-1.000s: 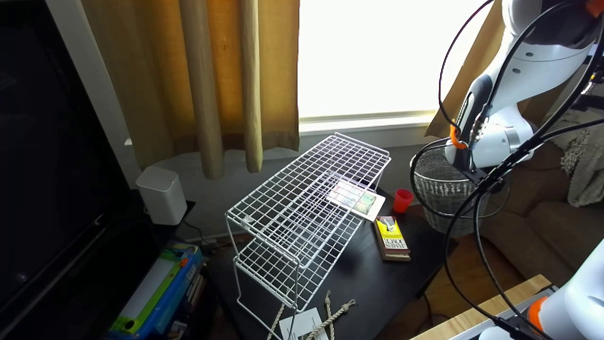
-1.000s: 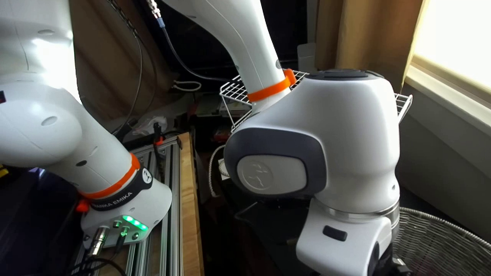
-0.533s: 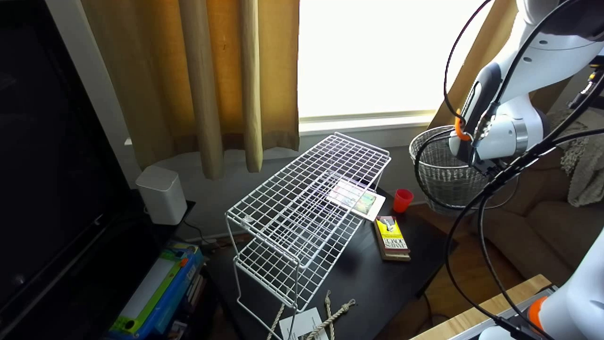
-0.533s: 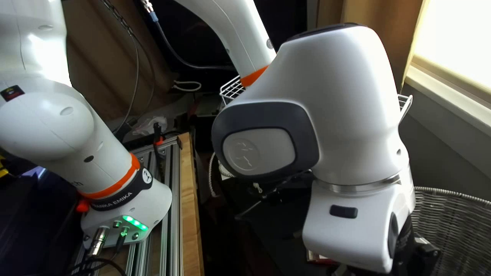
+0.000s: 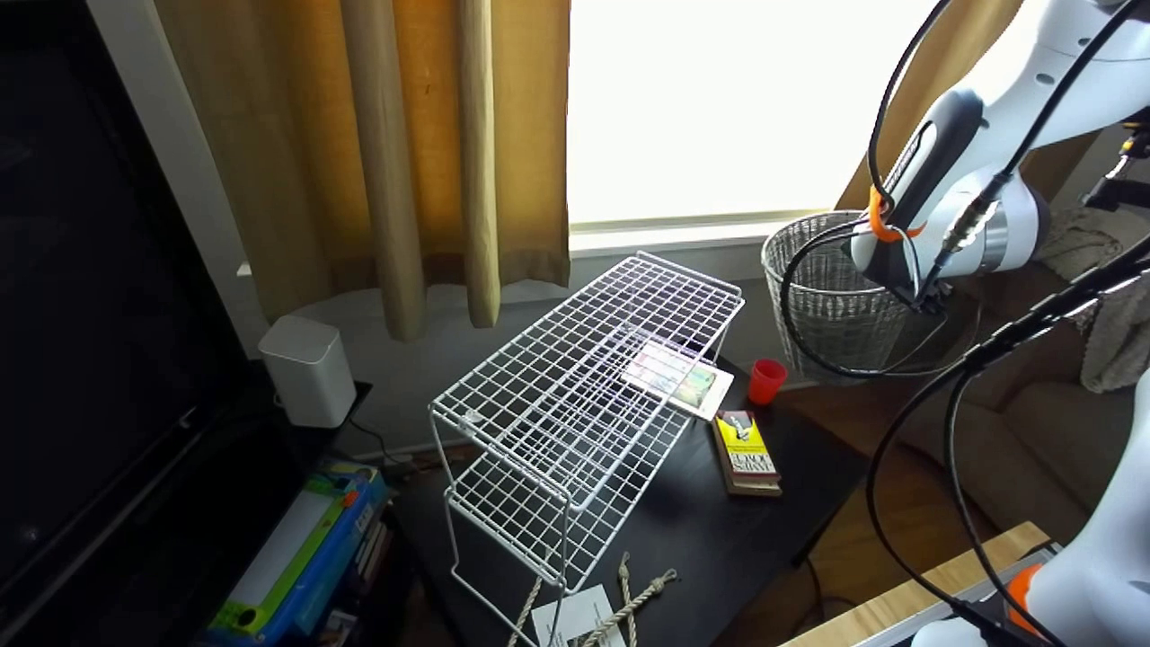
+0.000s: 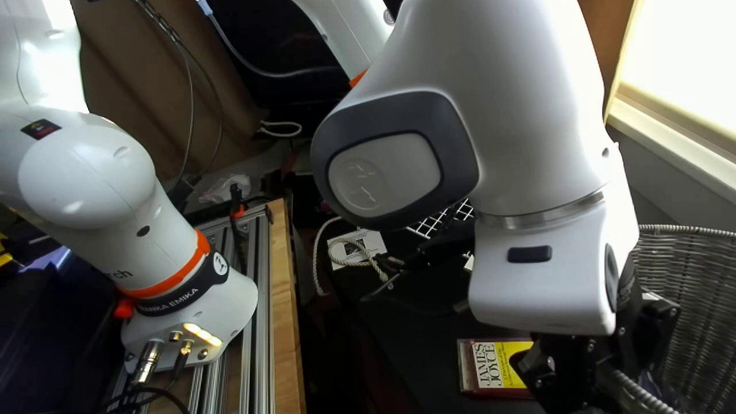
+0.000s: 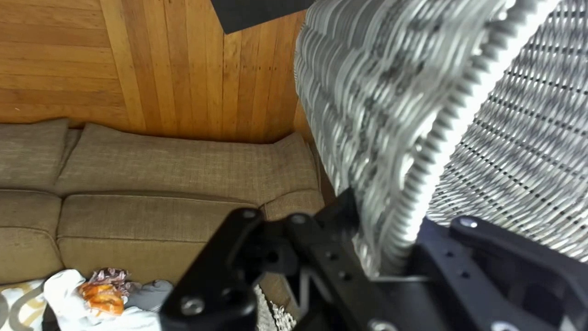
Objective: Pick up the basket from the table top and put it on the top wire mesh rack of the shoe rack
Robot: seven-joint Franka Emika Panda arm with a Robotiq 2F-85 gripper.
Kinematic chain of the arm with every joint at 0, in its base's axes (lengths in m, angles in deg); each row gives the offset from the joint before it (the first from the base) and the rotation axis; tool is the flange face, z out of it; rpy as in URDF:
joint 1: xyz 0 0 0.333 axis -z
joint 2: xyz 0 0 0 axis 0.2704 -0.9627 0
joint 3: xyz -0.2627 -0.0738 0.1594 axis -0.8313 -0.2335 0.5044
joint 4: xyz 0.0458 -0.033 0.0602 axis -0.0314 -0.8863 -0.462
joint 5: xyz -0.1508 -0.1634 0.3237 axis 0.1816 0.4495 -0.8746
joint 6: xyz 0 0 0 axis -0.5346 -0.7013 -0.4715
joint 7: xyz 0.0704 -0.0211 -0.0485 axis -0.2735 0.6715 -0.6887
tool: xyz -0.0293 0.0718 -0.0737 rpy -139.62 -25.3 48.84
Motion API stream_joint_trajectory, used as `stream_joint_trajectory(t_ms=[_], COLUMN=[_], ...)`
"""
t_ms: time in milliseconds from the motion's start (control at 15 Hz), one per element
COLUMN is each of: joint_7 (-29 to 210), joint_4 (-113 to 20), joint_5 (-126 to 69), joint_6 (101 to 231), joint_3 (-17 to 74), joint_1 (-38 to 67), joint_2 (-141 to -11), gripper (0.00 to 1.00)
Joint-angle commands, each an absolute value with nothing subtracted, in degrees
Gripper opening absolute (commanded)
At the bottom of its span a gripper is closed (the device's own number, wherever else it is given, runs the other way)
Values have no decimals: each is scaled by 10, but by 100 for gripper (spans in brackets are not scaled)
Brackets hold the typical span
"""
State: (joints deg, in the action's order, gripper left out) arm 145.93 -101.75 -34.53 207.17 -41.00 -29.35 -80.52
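The grey woven basket (image 5: 831, 319) hangs in the air past the table's far right end, beside the window. It also shows in an exterior view (image 6: 698, 299) and in the wrist view (image 7: 367, 92). My gripper (image 7: 390, 230) is shut on the basket's rim, one finger outside the wall and one inside. In an exterior view the gripper (image 6: 598, 368) is at the basket's near rim. The black table top (image 5: 719, 548) carries the white shoe rack (image 5: 446, 517). Its top wire mesh rack (image 5: 588, 368) holds nothing and sits left of the basket. In an exterior view my arm mostly hides the rack (image 6: 443, 221).
A red cup (image 5: 766, 381), a yellow book (image 5: 747, 449) and a white tablet-like item (image 5: 701, 391) are on the table. Rope pieces (image 5: 629, 611) lie at its front. The window sill (image 5: 701, 235) is behind. A brown couch (image 7: 183, 170) is below.
The basket and my gripper have risen together, and the basket has shifted slightly left toward the rack. The base light has changed from green to yellowish. The book has come into view behind the arm.
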Motion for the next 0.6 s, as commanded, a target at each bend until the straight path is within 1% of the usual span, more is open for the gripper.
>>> stream_joint_trajectory(t_ms=[0, 533], joint_7=[1434, 1394], joint_4=[-1016, -997], joint_5=[-336, -336], joint_6=[2079, 2062], joint_3=[-456, -556], joint_1=[-333, -439], joint_2=[-742, -721], gripper=[3, 3])
